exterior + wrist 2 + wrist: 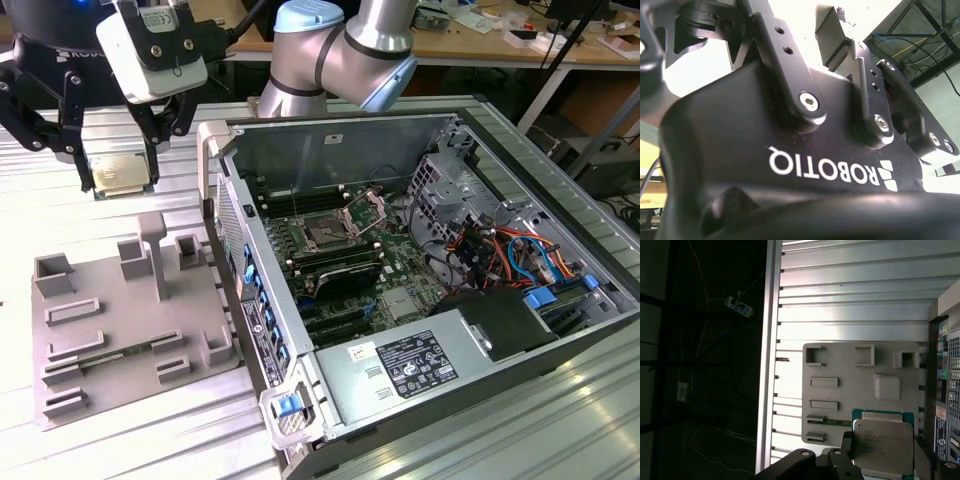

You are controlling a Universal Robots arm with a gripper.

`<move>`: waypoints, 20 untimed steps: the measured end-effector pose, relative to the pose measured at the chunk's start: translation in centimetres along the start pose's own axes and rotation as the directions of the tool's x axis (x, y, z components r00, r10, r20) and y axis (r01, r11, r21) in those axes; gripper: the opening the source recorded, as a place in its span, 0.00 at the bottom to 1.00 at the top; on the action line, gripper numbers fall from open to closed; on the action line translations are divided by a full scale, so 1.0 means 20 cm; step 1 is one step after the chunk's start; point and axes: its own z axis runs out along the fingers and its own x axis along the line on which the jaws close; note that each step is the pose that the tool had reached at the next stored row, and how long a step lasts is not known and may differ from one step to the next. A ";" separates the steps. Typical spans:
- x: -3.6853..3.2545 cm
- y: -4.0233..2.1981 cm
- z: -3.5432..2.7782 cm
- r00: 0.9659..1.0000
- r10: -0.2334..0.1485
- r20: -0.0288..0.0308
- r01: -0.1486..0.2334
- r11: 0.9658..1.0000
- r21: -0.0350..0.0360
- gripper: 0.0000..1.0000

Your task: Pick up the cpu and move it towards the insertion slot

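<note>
**Operator:** What is the state of the end effector?

**Technician:** The gripper (120,181) is clenched on the cpu (120,170). In the first wrist view its fingers (846,452) press on two opposite edges. The silvery lid faces up and the plate sits level. This grip appears chosen to keep the underside free of contact.

**Operator:** Where is the cpu relative to the grey fixture?

**Technician:** It hangs above the grey fixture (130,320), apart from it and clear of the raised blocks. In the first wrist view it appears over the fixture's side nearest the computer case (330,150).

**Operator:** And the insertion slot?

**Technician:** The insertion slot (325,232) lies inside the open case, beyond the case wall (245,280) that stands just beside the fixture. Its metal frame (365,208) stands hinged open, so the socket is exposed from above.

**Operator:** Which edges limit the room for moving?

**Technician:** The rim of the case wall is the one edge between the fixture and the slot. The space above the slot is open. The cables (500,250) sit on the side of the slot away from the fixture, well apart from it.
</note>
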 end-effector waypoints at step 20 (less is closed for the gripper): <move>-0.060 -0.004 0.009 1.000 0.000 0.000 0.000 1.000 0.000 0.53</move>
